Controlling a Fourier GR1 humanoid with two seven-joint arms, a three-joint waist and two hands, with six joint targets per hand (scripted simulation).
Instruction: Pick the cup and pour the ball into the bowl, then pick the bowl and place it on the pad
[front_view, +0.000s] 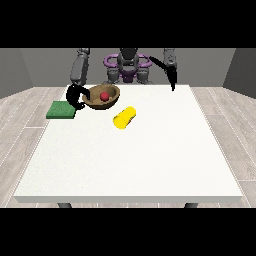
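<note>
with the robot hand (76, 98) at upper left curled on the rim of the bowl (101, 96), red ball (104, 96) inside, keep level, carry left onto the green pad (61, 110), clear of the tipped cup (124, 117).

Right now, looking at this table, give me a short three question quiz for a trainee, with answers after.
1. True or false: the yellow cup stands upright.
2. Where is the red ball? A) inside the cup B) in the brown bowl C) on the green pad
3. Which hand is at the bowl's rim?

Key
1. False: it lies on its side on the table.
2. B.
3. The hand at the view's left, curled at the rim; the hand at the view's right is away from it.
</note>
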